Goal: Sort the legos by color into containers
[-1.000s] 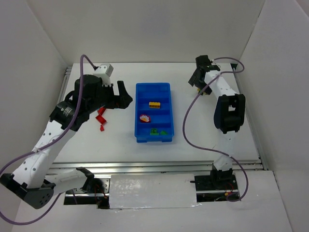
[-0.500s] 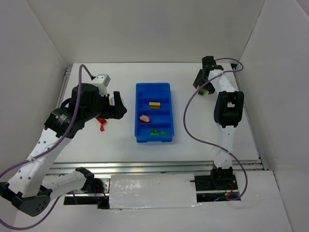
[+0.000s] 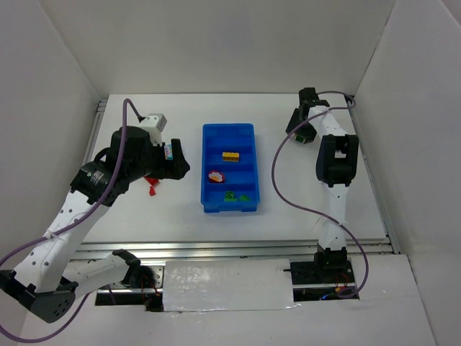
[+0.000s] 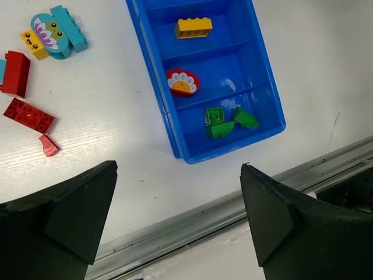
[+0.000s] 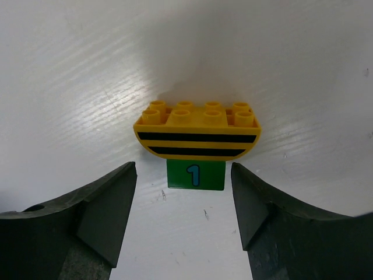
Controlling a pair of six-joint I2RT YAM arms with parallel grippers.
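Note:
The blue tray holds a yellow brick, a red flower piece and green pieces in separate compartments. Loose red bricks and a teal and yellow cluster lie left of it. My left gripper is open and empty, high above the table left of the tray. My right gripper is open, low over a yellow striped brick stacked on a green brick marked 1, just short of them.
The metal rail runs along the near table edge. White walls enclose the table on three sides. Purple cables loop off both arms.
My left arm has drawn back and swung slightly away from the tray. My right gripper has come down over the yellow and green bricks.

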